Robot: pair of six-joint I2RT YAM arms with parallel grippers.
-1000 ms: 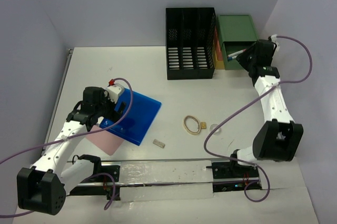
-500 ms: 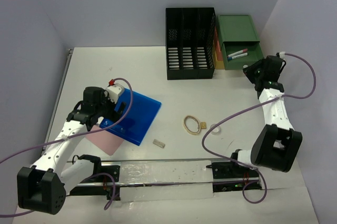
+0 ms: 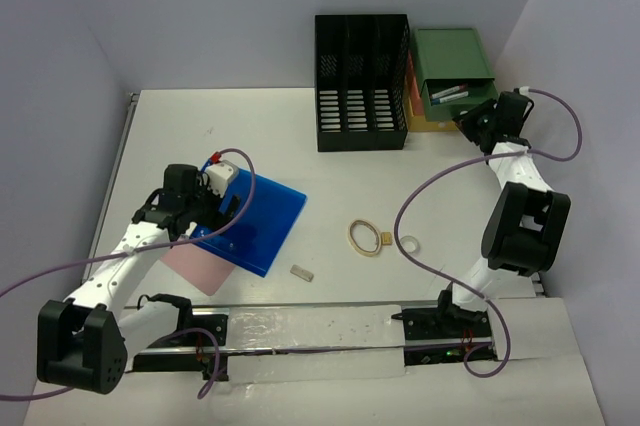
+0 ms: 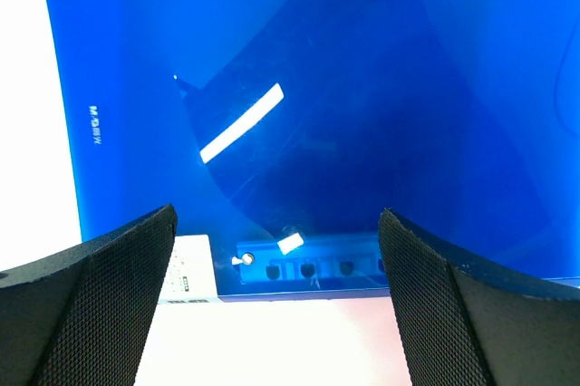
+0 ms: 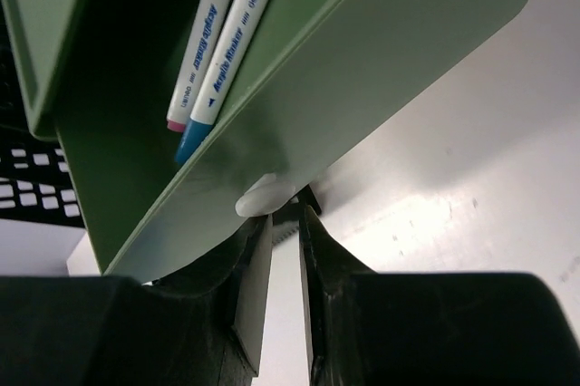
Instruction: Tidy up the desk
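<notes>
Your left gripper stands wide over the blue folder, whose far edge runs out of frame. A pink sheet shows between the fingers, nearer than the folder. Your right gripper leaves only a slit at the pale knob of the green drawer; you cannot tell whether it pinches. Two markers lie inside, tops cut off. The desk spreads right of those fingers.

2 markers, 1 blue folder, 1 rack, 1 pink sheet.
</notes>
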